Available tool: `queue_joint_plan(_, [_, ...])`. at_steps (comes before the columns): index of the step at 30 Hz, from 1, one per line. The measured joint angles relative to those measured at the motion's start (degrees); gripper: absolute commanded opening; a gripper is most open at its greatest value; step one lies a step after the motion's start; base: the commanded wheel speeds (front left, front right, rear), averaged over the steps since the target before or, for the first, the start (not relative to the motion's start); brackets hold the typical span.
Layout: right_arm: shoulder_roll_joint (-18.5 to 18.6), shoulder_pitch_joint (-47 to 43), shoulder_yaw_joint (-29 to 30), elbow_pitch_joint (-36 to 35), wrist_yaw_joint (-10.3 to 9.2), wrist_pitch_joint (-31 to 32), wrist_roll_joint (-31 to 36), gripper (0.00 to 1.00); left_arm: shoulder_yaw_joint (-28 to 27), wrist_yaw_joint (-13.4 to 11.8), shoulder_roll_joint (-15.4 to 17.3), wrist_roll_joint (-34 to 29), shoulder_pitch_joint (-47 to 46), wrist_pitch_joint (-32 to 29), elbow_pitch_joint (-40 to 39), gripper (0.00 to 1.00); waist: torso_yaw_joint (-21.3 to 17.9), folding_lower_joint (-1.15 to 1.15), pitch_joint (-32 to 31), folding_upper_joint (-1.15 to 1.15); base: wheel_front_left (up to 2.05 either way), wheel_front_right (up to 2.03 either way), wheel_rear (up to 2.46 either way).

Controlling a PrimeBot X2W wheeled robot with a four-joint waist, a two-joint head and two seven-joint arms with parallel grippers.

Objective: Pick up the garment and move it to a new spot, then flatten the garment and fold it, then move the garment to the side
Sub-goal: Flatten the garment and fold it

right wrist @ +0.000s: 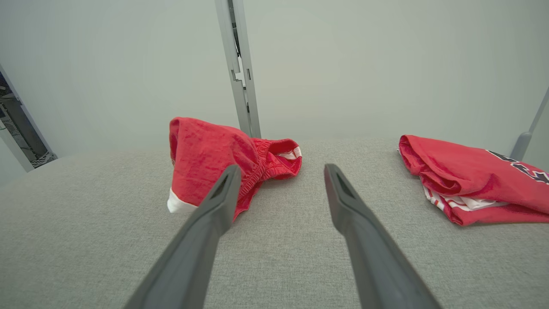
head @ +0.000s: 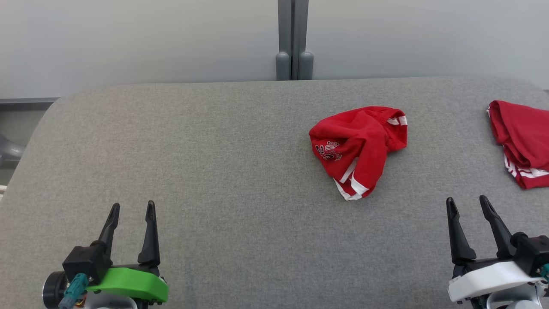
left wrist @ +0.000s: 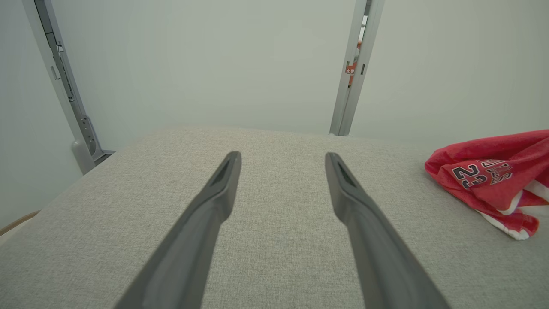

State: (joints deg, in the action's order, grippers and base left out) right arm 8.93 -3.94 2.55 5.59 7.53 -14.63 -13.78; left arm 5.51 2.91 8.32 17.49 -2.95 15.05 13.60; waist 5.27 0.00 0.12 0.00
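Grey fabric tabletop (head: 214, 171) meets pale wall panels (head: 128, 38); left tool (head: 132, 205) and right tool (head: 466, 198) gape empty.

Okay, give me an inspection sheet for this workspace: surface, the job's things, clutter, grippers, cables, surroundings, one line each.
Surface: grey fabric tabletop, flat, no stains seen.
Job's things: crumpled red garment with white trim and a printed number, lying right of centre, not yet flattened.
Clutter: second red garment at the right edge, loosely folded, apart from the first.
Grippers: left gripper and right gripper both open, empty, near the front edge, touching neither garment.
Cables: no loose cable seen; teal connector at the left wrist.
Surroundings: pale wall panels and a grey post behind the table.
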Motion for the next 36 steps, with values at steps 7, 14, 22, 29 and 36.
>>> queue_joint_plan(7, [0.00, -0.01, 0.01, 0.03, 0.00, 0.01, -0.05, 1.00, -0.46, 0.21, -0.42, -0.52, 0.00, -0.01, 0.36, 1.00, 0.13, 0.00, 0.09, 0.00, 0.00, 0.00, 0.00])
queue_joint_plan(14, [0.07, -0.01, 0.01, 0.19, 0.00, 0.24, -0.05, 1.00, -0.92, 0.64, -0.77, -0.99, -0.01, -0.01, 0.52, 1.00, 0.08, 0.00, 0.17, 0.00, 0.00, 0.00, 0.00])
queue_joint_plan(22, [0.11, -0.01, 0.04, 0.33, 0.00, 0.25, -0.05, 1.00, -1.36, 0.96, -1.13, -1.46, -0.01, 0.00, 0.59, 1.00, 0.04, 0.00, 0.09, 0.00, 0.00, 0.00, 0.00])
queue_joint_plan(29, [0.19, -0.11, 0.26, 0.52, 0.00, 0.25, -0.05, 1.00, -1.67, 1.26, -1.48, -1.98, 0.00, -0.01, 0.65, 1.00, 0.19, 0.00, -0.07, 0.00, 0.00, 0.00, 0.00])
queue_joint_plan(36, [0.40, 0.38, -0.02, 1.32, 0.00, 0.41, -0.05, 1.00, -1.75, 1.52, -1.86, -2.44, 0.00, 0.00, 0.70, 1.00, 0.46, 0.00, -0.08, 0.00, 0.00, 0.00, 0.00])
